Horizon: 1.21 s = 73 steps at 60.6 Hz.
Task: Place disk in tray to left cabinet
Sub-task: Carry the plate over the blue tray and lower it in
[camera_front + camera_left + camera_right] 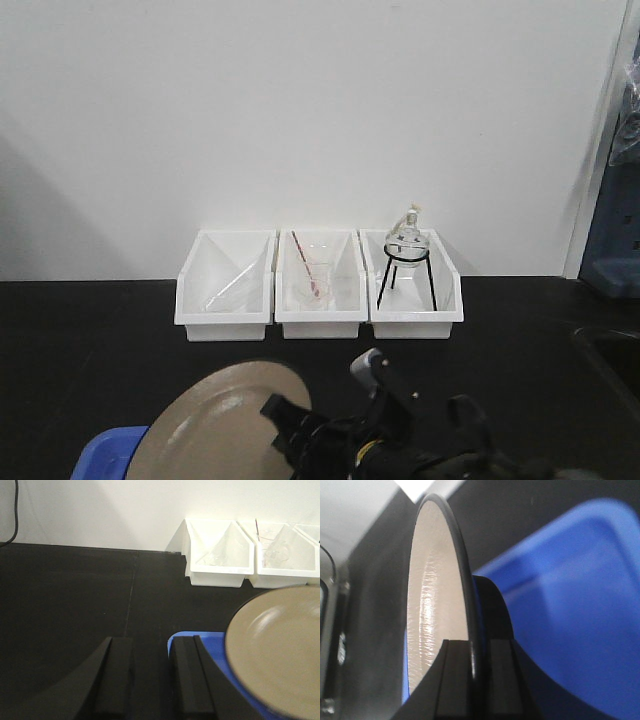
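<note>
the right gripper [476,650] is clamped on the plate [432,595], one black finger on each face and the thin black rim pinched between them. the plate stands almost on edge in that grip, its glossy tan face turned to the gripper's left. just past the fingers and to their right lies the blue tray [580,605]. the fingers hide whether the plate's lower edge touches it.

the left gripper [150,642] has its jaws well apart and holds nothing. the bare black table [75,595] shows through the gap. its right finger [185,675] overlaps the tray's far left corner but is well above the rim, not resting on it. the plate fills the space to that gripper's right and is cut off by the frame.

ahead of both grippers, against the white wall [300,100], three white bins stand side by side. the left bin [222,312] holds something clear, too faint to name. the middle bin [318,314] holds a clear glass vessel [315,288] with a thin red rod [303,258] leaning in it. the right bin [415,312] holds a round flask [407,240] seated on a black tripod stand [405,275]. in the front view the bottom edge cuts off most of the tray and the plate's lower part, and the right arm [400,445] covers the plate's right side.
</note>
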Motion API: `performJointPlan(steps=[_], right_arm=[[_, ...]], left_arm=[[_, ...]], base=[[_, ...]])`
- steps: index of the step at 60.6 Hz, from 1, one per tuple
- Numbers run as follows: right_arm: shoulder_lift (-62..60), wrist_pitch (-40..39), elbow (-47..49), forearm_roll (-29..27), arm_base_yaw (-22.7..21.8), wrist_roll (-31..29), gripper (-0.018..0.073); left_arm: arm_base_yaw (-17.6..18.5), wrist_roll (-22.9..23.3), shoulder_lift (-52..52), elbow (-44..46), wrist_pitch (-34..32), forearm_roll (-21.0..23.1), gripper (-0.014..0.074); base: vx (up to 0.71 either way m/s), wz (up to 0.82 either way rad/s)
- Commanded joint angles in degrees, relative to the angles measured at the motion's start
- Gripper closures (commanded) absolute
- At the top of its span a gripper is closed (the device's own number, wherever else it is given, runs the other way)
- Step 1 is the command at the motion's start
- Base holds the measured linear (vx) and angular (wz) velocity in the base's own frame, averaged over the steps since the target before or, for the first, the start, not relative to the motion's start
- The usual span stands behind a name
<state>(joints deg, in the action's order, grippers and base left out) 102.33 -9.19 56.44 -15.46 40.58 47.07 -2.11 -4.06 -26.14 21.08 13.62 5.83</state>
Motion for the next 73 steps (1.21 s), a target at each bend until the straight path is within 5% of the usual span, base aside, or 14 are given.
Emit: performJointPlan(steps=[1, 18, 31, 34, 53, 60, 73], right_arm=[[-0.7, -8.67, 2.91, 0.38, 1.52, 0.39, 0.056], [2.39, -1.75, 2.81, 6.93, 2.76, -2.01, 0.0547], [2.39, 7.97, 2.81, 11.38, 2.67, -10.42, 0.0491], [2.39, 13.52, 2.81, 13.04, 2.67, -14.11, 0.0399], [2.39, 15.67, 2.81, 15.46, 2.57, -14.75, 0.0008], [2.18, 15.53, 2.86, 15.46, 0.95, -14.62, -0.0052], [-1.84, 15.73, 2.86, 15.46, -5.37, -14.85, -0.0031]], left_arm=[[0.27, 0.09, -0.55, 1.99, -4.58, 0.4, 0.0262], [0.27, 0.15, -0.55, 1.99, -4.58, 0.4, 0.0262], [0.27, 0.15, -0.55, 1.99, -4.58, 0.4, 0.0262], [0.27, 0.15, -0.55, 1.99, -4.58, 0.4, 0.0262], [0.27, 0.15, -0.55, 1.99, -4.58, 0.4, 0.0262], [0.27, 0.15, -0.55, 1.99, -4.58, 0.4, 0.0262], [0.27, 0.15, -0.55, 1.99, -4.58, 0.4, 0.0262]], base=[[0.0, 0.0], [0.0, 0.0], [0.0, 0.0], [0.0, 0.0], [0.0, 0.0], [0.0, 0.0], [0.0, 0.0]])
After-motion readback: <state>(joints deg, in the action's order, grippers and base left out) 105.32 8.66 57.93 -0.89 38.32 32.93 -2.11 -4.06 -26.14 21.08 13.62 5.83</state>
